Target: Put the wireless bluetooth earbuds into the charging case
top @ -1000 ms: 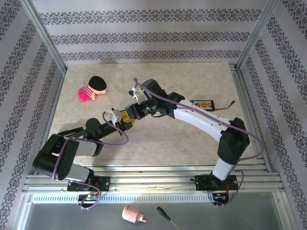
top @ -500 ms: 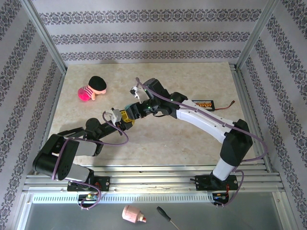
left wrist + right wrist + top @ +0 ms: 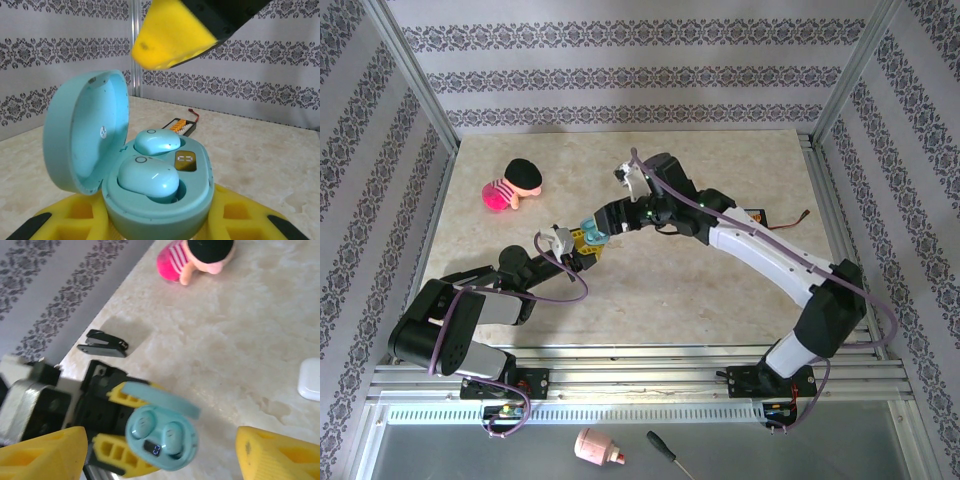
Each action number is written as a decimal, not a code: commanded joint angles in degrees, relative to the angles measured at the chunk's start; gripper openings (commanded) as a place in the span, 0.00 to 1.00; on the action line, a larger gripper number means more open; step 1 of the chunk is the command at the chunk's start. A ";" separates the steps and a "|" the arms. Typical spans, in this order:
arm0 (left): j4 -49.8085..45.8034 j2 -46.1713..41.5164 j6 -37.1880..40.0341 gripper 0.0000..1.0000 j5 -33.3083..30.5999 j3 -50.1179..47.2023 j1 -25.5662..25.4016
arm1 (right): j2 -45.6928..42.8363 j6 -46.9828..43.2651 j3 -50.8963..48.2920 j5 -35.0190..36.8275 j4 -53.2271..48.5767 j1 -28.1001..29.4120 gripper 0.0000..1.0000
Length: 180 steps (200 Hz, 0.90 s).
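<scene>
2 earbuds seated, lid open
At centre-left of the top view, the left gripper clamps the base of the teal charging case. Both pale-blue earbuds sit in their wells, with the lid upright. Just to the right, the right gripper hangs above, fingers spread and empty. Insertion looks done; closing the lid may remain.

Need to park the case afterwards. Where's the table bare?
Bare: the near strip of table between arm bases and grippers, and the far right corner beyond the battery pack. Crowded: mid-table, where the left gripper holds the charging case under the open right gripper; doll far left.
</scene>
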 commanded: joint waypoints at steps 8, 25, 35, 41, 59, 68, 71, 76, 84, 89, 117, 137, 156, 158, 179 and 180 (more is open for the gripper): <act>3.20 -0.41 0.89 0.32 1.29 0.42 -0.71 | 5.55 2.32 5.75 1.82 -3.03 -1.48 0.76; 3.20 -0.84 0.72 0.32 1.32 0.32 -0.68 | 7.73 1.45 7.68 0.24 -4.93 -2.04 0.73; 3.20 -0.98 0.48 0.32 1.29 0.27 -0.71 | 8.39 1.12 8.11 -0.51 -5.55 -2.18 0.72; 3.15 -0.97 0.32 0.32 1.15 0.17 -0.75 | 8.53 0.87 8.03 -1.07 -5.90 -2.21 0.72; 3.19 -1.25 -0.05 0.32 0.36 -0.03 -0.72 | 8.40 -0.10 7.33 -2.68 -6.31 -2.27 0.72; 3.11 -1.35 -0.23 0.32 -0.13 -0.03 -0.69 | 8.02 -0.61 6.53 -3.87 -6.23 -2.29 0.72; 3.13 -1.31 -0.31 0.32 -0.32 -0.02 -0.73 | 7.87 -0.78 6.27 -4.19 -6.27 -2.26 0.72; 3.04 -1.36 -0.47 0.32 -0.74 -0.03 -0.67 | 7.53 -1.00 5.75 -4.46 -6.22 -2.17 0.72; 2.89 -1.40 -0.59 0.32 -0.92 0.11 -0.68 | 6.87 -1.23 4.79 -4.88 -5.99 -2.17 0.72; 2.76 -1.44 -0.73 0.32 -1.06 0.22 -0.66 | 6.43 -1.34 4.21 -5.13 -5.84 -2.10 0.72; 1.87 -1.36 -0.78 0.32 -1.20 0.98 -0.66 | 3.58 0.42 1.19 -6.62 -3.41 -2.22 0.72; 2.96 -0.92 -0.86 0.32 -1.20 1.09 -0.72 | 0.98 5.31 -1.89 -8.08 1.76 -2.78 0.73; 3.20 -1.25 -0.95 0.32 -1.29 1.36 -0.70 | -1.27 14.04 -7.87 -12.56 11.71 -3.69 0.75; 3.20 -1.33 -0.97 0.32 -1.37 1.36 -0.67 | -1.45 15.03 -8.62 -13.20 13.05 -3.87 0.75; 3.20 -2.03 -1.07 0.32 -2.10 1.38 -0.67 | -2.12 28.33 -16.53 -20.14 26.61 -5.49 0.73; 3.20 -2.04 -1.10 0.32 -2.09 1.43 -0.71 | -2.15 29.00 -16.69 -20.30 27.38 -5.52 0.73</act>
